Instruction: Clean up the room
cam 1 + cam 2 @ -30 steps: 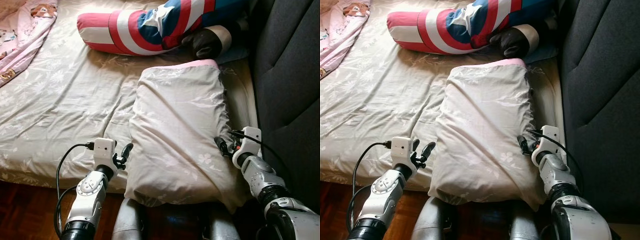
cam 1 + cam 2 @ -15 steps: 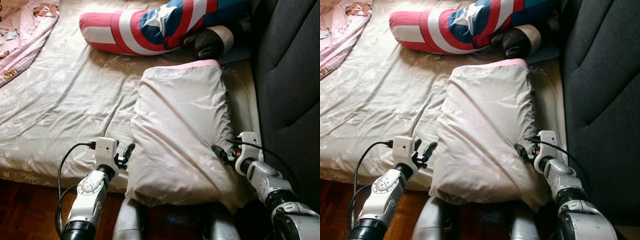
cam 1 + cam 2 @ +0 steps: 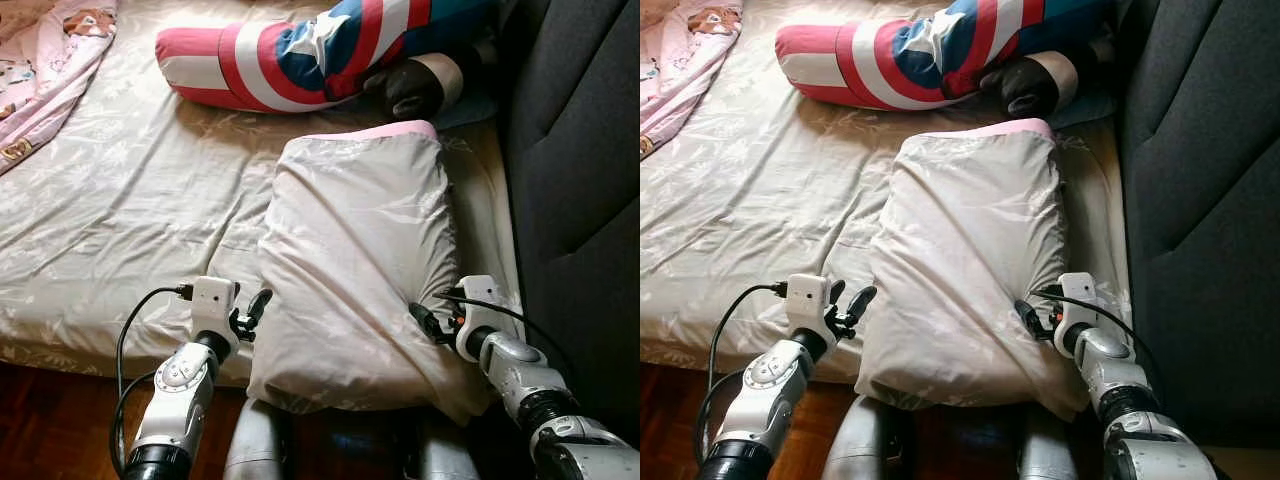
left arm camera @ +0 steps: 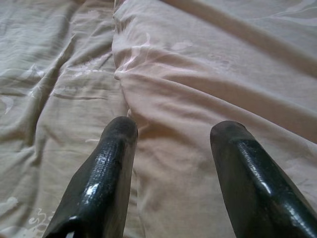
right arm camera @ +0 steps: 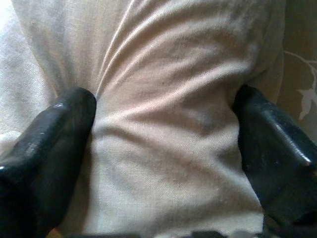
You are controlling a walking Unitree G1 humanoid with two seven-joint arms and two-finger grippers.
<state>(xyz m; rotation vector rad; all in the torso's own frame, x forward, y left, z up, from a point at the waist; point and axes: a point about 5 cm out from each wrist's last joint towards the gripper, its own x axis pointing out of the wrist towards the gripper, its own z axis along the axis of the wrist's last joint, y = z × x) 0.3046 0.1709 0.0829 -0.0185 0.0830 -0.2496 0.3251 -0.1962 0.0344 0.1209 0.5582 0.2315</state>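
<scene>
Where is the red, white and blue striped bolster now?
The red, white and blue striped bolster lies across the far end of the beige bed sheet, just beyond the beige pillow, near the dark headboard.

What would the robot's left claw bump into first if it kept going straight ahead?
Most likely the pillow: the left gripper points, fingers open, at its near side edge on the bedsheet.

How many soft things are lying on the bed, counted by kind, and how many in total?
Beige pillow, with a gripper at each side: 1
Long red, white and blue cushion: 1
Pink printed blanket: 1
Dark rounded item by the cushion, kind unclear: 1
Total: 4
</scene>
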